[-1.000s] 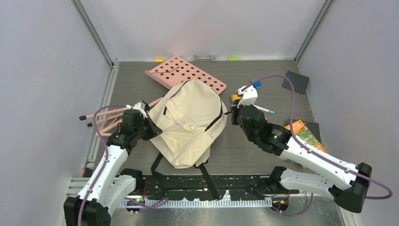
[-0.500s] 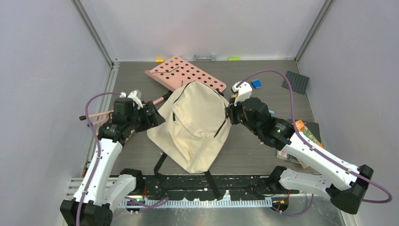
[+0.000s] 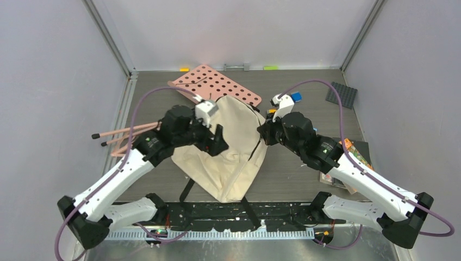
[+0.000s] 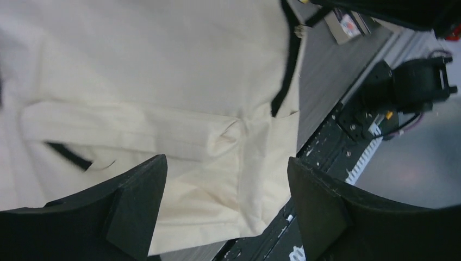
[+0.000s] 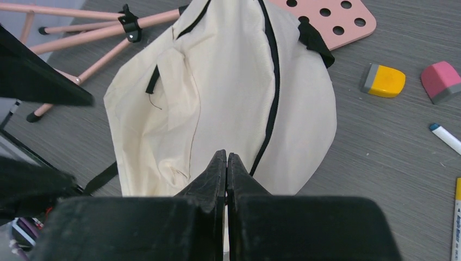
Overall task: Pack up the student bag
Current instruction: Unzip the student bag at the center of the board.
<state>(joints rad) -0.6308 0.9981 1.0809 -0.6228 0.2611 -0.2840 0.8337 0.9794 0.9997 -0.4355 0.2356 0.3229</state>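
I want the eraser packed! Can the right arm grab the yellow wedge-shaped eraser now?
Probably not yet. The yellow wedge-shaped eraser lies uncovered on the grey table, but the right gripper is shut, seemingly pinching the cream fabric backpack. It would have to let go first.

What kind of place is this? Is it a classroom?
Probably a robot test booth, not a classroom: plain walls box in a table, the left arm and right arm are bolted at its edge, and a cream backpack lies between them.
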